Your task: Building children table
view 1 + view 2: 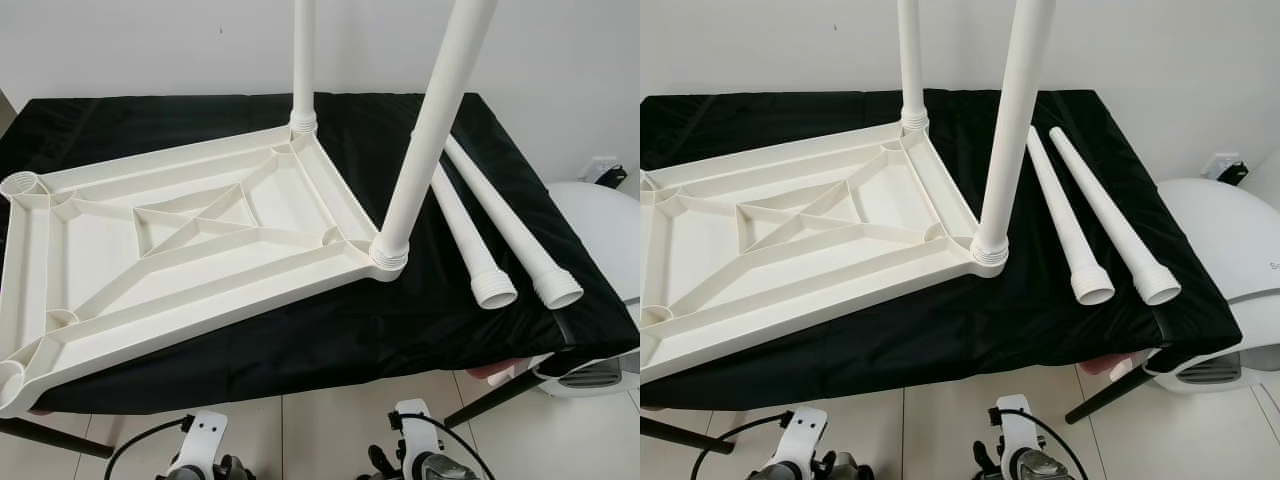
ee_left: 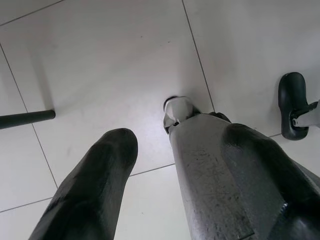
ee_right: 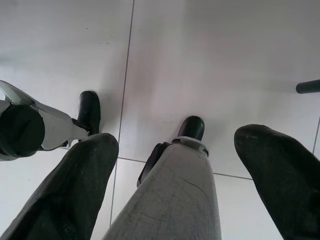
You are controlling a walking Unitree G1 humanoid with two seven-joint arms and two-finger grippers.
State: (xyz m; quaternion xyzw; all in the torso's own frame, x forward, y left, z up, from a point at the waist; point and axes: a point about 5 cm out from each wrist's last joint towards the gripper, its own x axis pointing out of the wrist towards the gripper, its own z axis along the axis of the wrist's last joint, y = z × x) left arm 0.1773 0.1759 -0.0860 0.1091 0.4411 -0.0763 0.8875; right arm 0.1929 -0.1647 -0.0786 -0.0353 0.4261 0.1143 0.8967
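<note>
Before you lies the white children table top [image 1: 190, 250], turned upside down on a tabletop covered with black cloth [image 1: 330, 330]. You can see its ribbed underside, with diagonal ribs that meet in the middle. Two white legs are already standing in its corner sockets: the near leg [image 1: 425, 130] rises from the corner closest to the two loose legs, and the far leg [image 1: 303, 60] rises from the corner behind it, next to the wall. The other two corners of the children table top, on the side away from the standing legs, have open round sockets with nothing in them.

Two loose legs lie on the black cloth just beside the near leg, on the side away from the children table top. The inner loose leg [image 1: 465, 235] and the outer loose leg [image 1: 505, 225] lie side by side, close but apart, with their threaded ends toward you. Beyond the outer loose leg, off the edge of the tabletop, stands a white rounded appliance [image 1: 600, 240].

Both arms hang low over the tiled floor [image 2: 100, 65], below the front edge of the tabletop. The left gripper [image 2: 155, 150] has its fingers spread wide and holds nothing. The right gripper [image 3: 175, 155] also has its fingers wide apart and empty
</note>
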